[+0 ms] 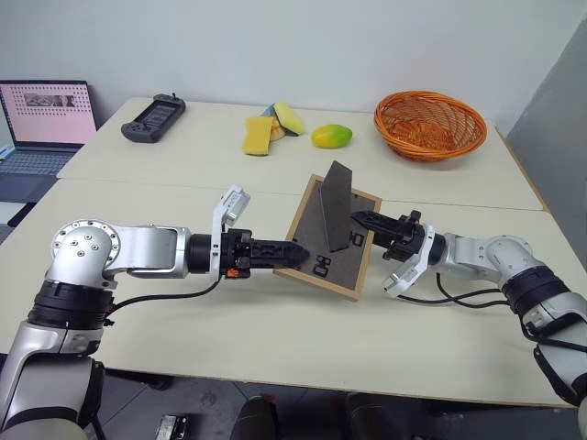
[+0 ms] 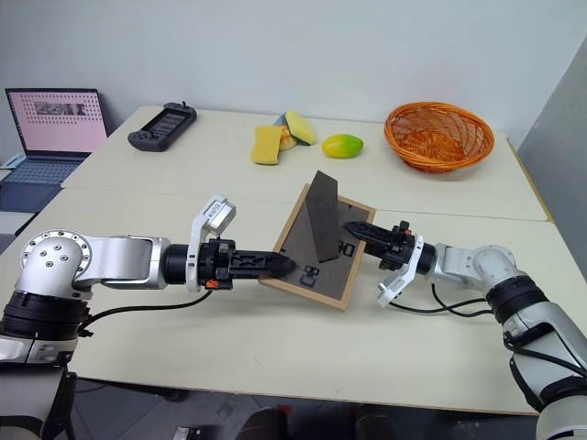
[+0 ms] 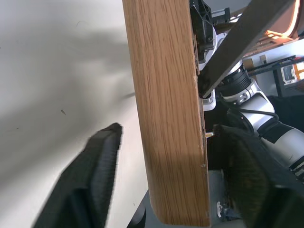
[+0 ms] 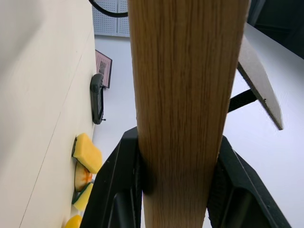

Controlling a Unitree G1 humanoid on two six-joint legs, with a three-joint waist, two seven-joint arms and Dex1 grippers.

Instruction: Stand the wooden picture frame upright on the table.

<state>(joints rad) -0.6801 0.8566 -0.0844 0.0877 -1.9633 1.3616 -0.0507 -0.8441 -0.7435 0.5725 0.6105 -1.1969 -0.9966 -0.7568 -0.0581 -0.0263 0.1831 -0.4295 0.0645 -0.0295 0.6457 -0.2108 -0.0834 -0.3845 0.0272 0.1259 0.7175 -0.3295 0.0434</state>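
Our right tool clamps one edge of the small light-wood picture frame, held tilted, dark back up, above the pale cream surface. Our left tool stands apart around the opposite edge. The frame could pivot and drop. Black marks unreadable.

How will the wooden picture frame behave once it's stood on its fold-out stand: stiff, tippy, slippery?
The wooden picture frame looks rigid: its thick wood edge shows no flex while the right gripper clamps it. The thin fold-out stand is narrow, so it is probably easy to tip. The smooth table may let it slide.
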